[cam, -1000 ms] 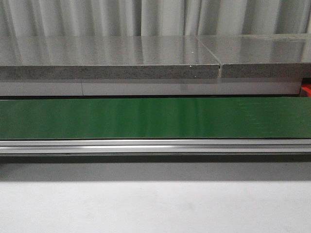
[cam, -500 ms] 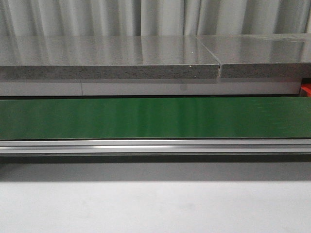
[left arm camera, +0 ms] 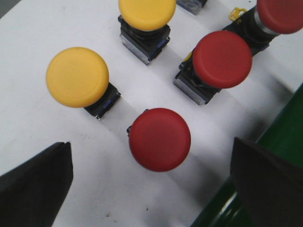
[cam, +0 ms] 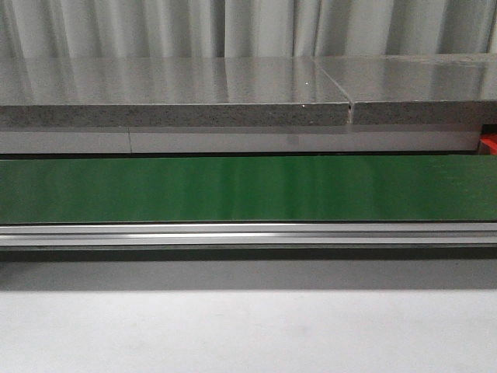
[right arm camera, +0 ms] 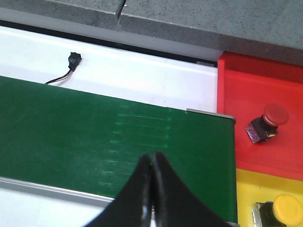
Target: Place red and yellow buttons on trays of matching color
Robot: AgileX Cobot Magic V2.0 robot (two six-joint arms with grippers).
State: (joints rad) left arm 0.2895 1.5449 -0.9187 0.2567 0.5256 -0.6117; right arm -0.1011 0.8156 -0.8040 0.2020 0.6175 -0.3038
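In the left wrist view, my left gripper [left arm camera: 151,189] is open, its fingers [left arm camera: 35,184] wide apart above a white table. A red button [left arm camera: 160,139] stands just ahead of the gap. Two more red buttons [left arm camera: 222,59] [left arm camera: 279,14] and two yellow buttons [left arm camera: 77,76] [left arm camera: 147,12] stand farther off. In the right wrist view, my right gripper [right arm camera: 151,158] is shut and empty over the green belt [right arm camera: 94,127]. Beside the belt's end, a red tray [right arm camera: 255,80] holds a red button [right arm camera: 271,120], and a yellow tray [right arm camera: 244,189] holds a yellow button [right arm camera: 284,208].
The front view shows only the green conveyor belt [cam: 248,189], its metal rail [cam: 248,233], a grey stone counter [cam: 171,89] behind and a corner of the red tray [cam: 489,144]. A black connector with a cable [right arm camera: 73,59] lies beyond the belt.
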